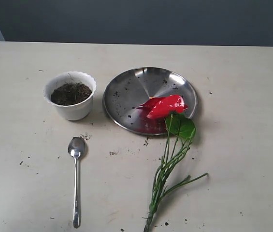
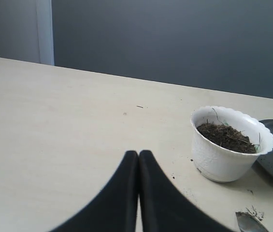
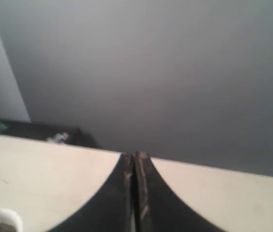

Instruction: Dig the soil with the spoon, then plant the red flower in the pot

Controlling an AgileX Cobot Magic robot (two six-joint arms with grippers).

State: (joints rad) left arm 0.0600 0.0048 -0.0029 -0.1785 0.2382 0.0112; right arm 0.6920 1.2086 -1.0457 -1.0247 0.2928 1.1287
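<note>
A white scalloped pot (image 1: 71, 96) holding dark soil (image 1: 70, 93) stands left of a round steel plate (image 1: 126, 92). The red flower (image 1: 165, 106) lies with its bloom on the plate's near edge, its leaf and green stems (image 1: 167, 169) trailing toward the table front. The silver spoon (image 1: 76, 174) lies flat in front of the pot, bowl toward it. Neither arm shows in the exterior view. My left gripper (image 2: 138, 153) is shut and empty, with the pot (image 2: 230, 145) and soil (image 2: 225, 137) ahead of it and to one side. My right gripper (image 3: 135, 155) is shut and empty above the table.
Soil crumbs (image 1: 113, 153) are scattered over the table around the pot and on the steel plate. A dark grey wall runs behind the table's far edge (image 1: 136, 44). A sliver of the spoon's bowl (image 2: 249, 223) shows in the left wrist view.
</note>
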